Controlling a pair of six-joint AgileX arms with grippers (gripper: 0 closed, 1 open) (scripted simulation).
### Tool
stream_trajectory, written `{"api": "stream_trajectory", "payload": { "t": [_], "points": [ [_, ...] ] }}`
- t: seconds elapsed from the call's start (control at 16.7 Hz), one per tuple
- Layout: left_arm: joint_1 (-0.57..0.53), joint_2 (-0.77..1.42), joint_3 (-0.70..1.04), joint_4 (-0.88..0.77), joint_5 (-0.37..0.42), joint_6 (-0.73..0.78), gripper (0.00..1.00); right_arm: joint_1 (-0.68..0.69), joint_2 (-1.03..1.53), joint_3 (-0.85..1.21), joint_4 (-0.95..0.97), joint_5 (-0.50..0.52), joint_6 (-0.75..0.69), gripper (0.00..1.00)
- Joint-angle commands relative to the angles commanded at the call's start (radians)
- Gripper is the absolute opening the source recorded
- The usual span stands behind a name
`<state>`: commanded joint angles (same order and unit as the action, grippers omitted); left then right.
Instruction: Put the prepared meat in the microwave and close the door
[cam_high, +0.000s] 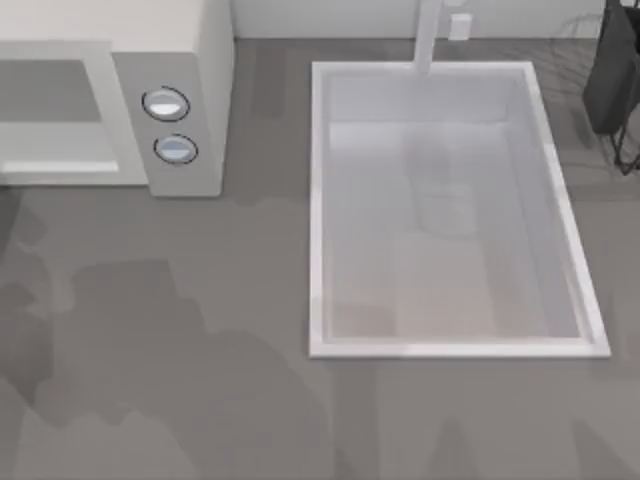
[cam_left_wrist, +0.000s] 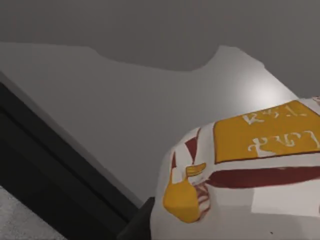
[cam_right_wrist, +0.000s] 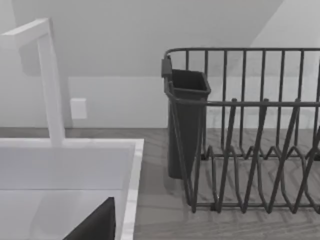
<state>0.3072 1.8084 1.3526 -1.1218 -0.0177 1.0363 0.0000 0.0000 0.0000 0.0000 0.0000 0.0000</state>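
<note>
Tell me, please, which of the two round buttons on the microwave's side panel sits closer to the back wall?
The upper button in the top view: it sits toward the wall on the microwave panel, while the other button lies nearer the panel's front edge.

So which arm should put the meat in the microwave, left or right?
Left, I think. The left wrist view has the prepared meat right up close, and the microwave sits at the table's left. The right wrist view faces the sink and dish rack.

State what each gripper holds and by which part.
Cannot be told. The left wrist view looks close onto a white packet with orange and red print; the right wrist view faces the sink and dish rack.
</note>
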Motion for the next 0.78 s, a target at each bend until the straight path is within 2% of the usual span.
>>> {"api": "stream_trajectory", "payload": {
  "t": [0.48,0.78],
  "points": [
    [-0.006,0.007,0.044,-0.042,0.003,-0.021,0.00,0.000,0.000,0.000,0.000,0.000,0.000,1.00],
    [-0.008,0.069,0.043,0.111,-0.001,-0.068,0.00,0.000,0.000,0.000,0.000,0.000,0.000,1.00]
  ]
}}
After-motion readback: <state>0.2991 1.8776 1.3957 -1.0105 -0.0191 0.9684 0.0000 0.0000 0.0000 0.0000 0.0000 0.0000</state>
